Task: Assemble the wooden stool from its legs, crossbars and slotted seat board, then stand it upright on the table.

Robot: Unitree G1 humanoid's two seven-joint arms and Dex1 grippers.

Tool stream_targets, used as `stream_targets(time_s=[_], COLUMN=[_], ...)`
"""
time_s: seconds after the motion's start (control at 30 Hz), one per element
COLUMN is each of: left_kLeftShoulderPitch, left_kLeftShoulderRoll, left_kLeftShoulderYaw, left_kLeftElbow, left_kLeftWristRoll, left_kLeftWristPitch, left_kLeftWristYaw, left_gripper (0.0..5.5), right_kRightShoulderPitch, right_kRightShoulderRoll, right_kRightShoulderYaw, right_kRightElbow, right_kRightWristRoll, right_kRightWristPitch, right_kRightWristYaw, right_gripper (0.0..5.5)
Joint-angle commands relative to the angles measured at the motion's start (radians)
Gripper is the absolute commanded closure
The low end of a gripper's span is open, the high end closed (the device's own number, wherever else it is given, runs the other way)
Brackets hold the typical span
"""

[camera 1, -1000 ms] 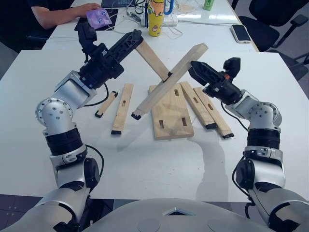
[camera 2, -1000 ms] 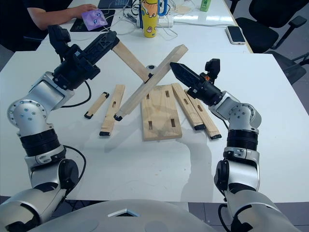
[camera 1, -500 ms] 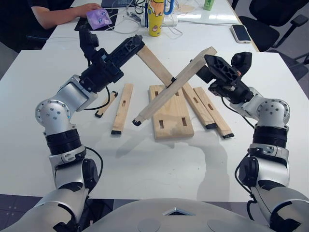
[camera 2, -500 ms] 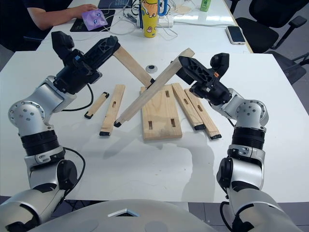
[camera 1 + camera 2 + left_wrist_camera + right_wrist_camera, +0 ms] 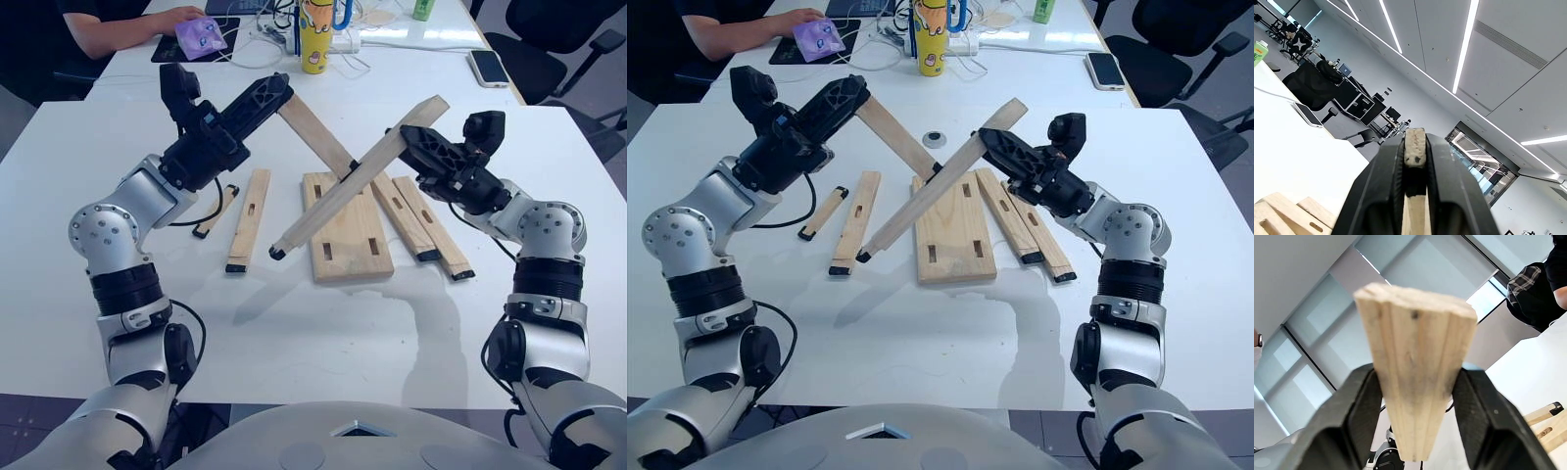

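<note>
A second ago the right gripper [image 5: 409, 139] stood apart from the long leg [image 5: 338, 194]. It has since closed on it just below its upper end, which has shifted a little away from the seat board [image 5: 346, 245].

From the head, the leg slants above the board. Its black-capped lower end hangs beyond the board's left edge, and whether it touches the table [image 5: 294, 323] is unclear. The left gripper [image 5: 277, 88], up and left of the board, clamps a shorter bar [image 5: 315, 134], whose capped tip meets the leg above the board's far edge. Whether it sits in a slot is hard to tell. Two slotted pieces [image 5: 419, 221] lie along the board's right side and two more [image 5: 249, 217] to its left.

In the left wrist view, the fingers [image 5: 1386, 191] press the bar's end [image 5: 1414, 144] between them, and pale wood [image 5: 1283, 215] is cut off at the edge.

In the right wrist view, the leg's shaft sits squeezed between both fingers [image 5: 1352, 426], running up to its upper end.
</note>
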Motion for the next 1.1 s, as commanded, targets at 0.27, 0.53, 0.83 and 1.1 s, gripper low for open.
stream_targets(time_s=[0.27, 0.53, 0.83, 1.1], left_kLeftShoulderPitch=[0.030, 0.115, 0.277, 0.190], left_kLeftShoulderRoll=[0.021, 0.197, 0.356, 0.249], left_kLeftShoulderYaw=[0.005, 0.015, -0.506, -0.833], left_kLeftElbow=[-0.040, -0.034, -0.273, -0.154], left_kLeftWristRoll=[-0.054, 0.000, 0.691, 1.045], left_kLeftWristPitch=[-0.004, 0.027, -0.407, -0.662], left_kLeftWristYaw=[0.010, -0.098, -0.402, -0.489], left_gripper=[3.23, 2.85, 2.85, 2.85], right_kRightShoulderPitch=[0.003, 0.026, -0.155, -0.285], right_kRightShoulderRoll=[-0.031, -0.095, -0.353, -0.356], right_kRightShoulderYaw=[-0.002, -0.024, -0.223, -0.240], right_kRightElbow=[0.011, 0.033, 0.443, 0.651], right_kRightWristRoll=[-0.043, -0.052, -0.156, -0.230], right_kRightWristPitch=[-0.029, -0.027, -0.267, -0.372], right_kRightWristYaw=[0.020, 0.058, -0.008, -0.003], right_gripper=[3.46, 3.46, 3.46, 3.46])
